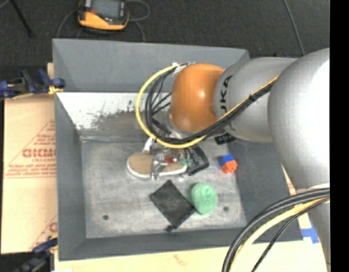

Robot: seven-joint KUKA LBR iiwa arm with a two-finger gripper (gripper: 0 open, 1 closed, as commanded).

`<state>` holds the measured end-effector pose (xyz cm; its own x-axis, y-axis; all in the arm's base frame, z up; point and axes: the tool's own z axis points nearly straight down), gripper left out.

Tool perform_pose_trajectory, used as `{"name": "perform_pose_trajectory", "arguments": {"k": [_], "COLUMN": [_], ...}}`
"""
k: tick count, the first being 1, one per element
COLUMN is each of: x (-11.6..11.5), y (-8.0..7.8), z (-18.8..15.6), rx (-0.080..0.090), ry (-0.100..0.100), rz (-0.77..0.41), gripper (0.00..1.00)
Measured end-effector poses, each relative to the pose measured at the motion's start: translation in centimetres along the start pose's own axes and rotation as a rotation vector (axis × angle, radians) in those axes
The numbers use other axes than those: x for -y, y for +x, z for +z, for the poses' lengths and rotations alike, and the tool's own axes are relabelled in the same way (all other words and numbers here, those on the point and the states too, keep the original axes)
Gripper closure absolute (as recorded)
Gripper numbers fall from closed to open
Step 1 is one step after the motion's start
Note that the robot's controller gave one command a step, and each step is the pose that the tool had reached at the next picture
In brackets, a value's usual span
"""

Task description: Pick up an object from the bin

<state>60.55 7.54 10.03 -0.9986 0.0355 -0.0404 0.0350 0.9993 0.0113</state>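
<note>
**Gripper low over a tan oval, mid-floor of the bin**

The tan oval, flat with a pale rim, lies on the bin floor a little left of centre, its long side running left to right. The gripper is down over the oval's middle, just above it or touching; I cannot tell which. The wrist hides its tip, so I also cannot tell whether it is apart, together or clamped on anything. Small red and green bits show there, and they may belong to the gripper or to a thing in the bin.

The floor is bare to the left of the oval, out to the left wall, and in front of it toward the near-left corner. Behind the oval, bare floor runs to the foot of the far wall.

A black square lies flat and turned cornerwise in front of the gripper, near it but apart. A green lump touches the square's right edge or sits just beside it, and both lie close to the near wall. A small blue-and-orange piece sits to the right of the gripper, near the right wall.

The orange cover and a loop of cables hang over the back of the floor. The arm crosses the right rim of the bin.
</note>
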Motion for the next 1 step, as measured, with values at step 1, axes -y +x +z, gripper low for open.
{"name": "perform_pose_trajectory", "arguments": {"k": [1], "x": [0.00], "y": [0.00], "z": [0.00], "rx": [0.000], "ry": [0.000], "rz": [0.000], "gripper": [1.00]}}
